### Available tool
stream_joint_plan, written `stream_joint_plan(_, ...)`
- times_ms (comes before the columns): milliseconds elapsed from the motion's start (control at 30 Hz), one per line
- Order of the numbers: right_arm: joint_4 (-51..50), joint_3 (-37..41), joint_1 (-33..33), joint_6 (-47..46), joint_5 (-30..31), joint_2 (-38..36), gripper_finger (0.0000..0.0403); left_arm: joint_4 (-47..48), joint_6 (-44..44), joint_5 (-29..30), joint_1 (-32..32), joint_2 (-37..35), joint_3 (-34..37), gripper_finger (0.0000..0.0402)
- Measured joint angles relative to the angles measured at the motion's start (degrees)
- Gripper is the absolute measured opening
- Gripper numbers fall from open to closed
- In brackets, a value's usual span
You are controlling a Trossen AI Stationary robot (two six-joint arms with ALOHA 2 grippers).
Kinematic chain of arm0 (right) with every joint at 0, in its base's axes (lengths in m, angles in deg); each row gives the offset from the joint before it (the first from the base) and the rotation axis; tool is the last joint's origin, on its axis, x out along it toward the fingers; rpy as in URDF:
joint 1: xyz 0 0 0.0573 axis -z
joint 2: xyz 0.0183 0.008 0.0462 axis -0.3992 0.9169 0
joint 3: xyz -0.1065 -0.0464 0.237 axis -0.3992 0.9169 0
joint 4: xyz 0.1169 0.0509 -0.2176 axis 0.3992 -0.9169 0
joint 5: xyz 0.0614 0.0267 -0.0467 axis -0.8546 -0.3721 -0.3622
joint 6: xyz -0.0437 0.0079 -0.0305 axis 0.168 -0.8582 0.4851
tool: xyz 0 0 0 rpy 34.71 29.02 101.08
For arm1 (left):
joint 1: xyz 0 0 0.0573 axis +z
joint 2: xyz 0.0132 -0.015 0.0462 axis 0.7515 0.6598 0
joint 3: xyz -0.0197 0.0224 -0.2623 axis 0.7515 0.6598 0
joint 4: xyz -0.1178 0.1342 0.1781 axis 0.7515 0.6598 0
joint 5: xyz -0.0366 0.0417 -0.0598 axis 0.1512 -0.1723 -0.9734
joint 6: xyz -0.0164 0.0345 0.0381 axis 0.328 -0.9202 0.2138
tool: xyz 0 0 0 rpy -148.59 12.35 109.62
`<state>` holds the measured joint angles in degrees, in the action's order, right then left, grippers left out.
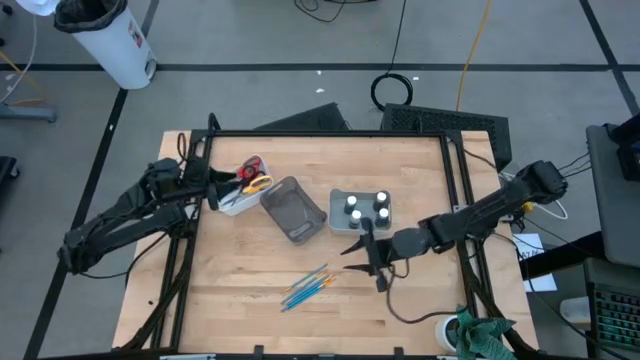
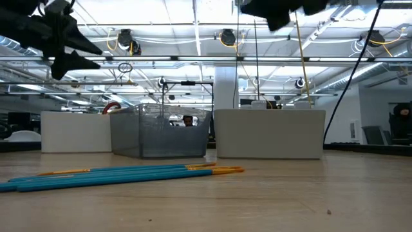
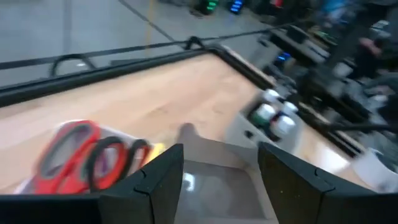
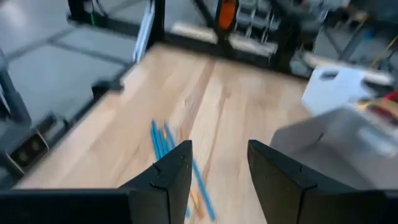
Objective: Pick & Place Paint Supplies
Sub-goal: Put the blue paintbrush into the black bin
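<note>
Looks like the brush step is up next imo: right hand (image 1: 362, 256) is hovering w/ fingers apart and nothing in them, just at 1-2 o'clock of the brushes (image 1: 308, 287), which lie loose on the bench (image 1: 250, 300) around 6 o'clock of center. Next move prob needs it to drop low and pinch thin handles lying flat, tricky bc they're bunched together. Left hand (image 1: 222, 187) is open too, empty, parked by the white bin (image 1: 232, 203) at 10 o'clock. Counts: 4 white-capped bottles (image 1: 367, 207) sitting in the gray tray (image 1: 338, 224), 2 pairs of scissors (image 1: 252, 175) showing from above (red, yellow), a 3rd dark handle shows in the left wrist view, approx 4 brushes, can't split them cleanly, 1 mesh basket (image 1: 293, 209) empty afaict.
</note>
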<state>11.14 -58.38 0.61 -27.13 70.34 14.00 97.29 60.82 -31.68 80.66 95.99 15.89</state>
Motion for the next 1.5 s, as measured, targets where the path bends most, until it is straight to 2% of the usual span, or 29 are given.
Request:
stream_joint_plan(100, 1.1, 0.0, 0.0, -1.0, 0.0, 4.8, 0.0146, -2.3, 0.0, -2.5, 0.0, -0.3, 0.0, 0.0214)
stream_joint_plan(200, 3.2, 0.0, 0.0, -3.4, -0.3, 9.8, 0.0146, -3.2, -3.7, -4.0, 0.0, -2.2, -1.8, 0.0214)
stream_joint_plan(433, 3.5, -1.5, 0.0, -6.1, -1.5, 18.6, 0.0146, -3.1, -8.0, -4.6, -1.0, -6.9, -4.9, 0.0214)
stream_joint_plan(700, 3.2, -4.1, 0.2, -4.7, -3.2, 27.3, 0.0146, 1.0, -6.2, -4.6, -4.4, -8.1, -3.8, 0.0214)
stream_joint_plan(967, 2.9, -5.0, 0.4, -5.2, -6.0, 30.7, 0.0143, 0.6, -6.2, -4.5, -5.1, -8.2, -3.8, 0.0214)
stream_joint_plan(1267, 2.7, -4.9, 0.5, -6.1, -7.7, 30.9, 0.0108, 0.5, -6.3, -4.4, -5.1, -8.2, -3.8, 0.0214)
stream_joint_plan(1500, 3.9, -5.1, 2.2, -7.9, -9.0, 34.6, 0.0089, 0.5, -6.4, -4.4, -5.2, -8.1, -3.8, 0.0214)
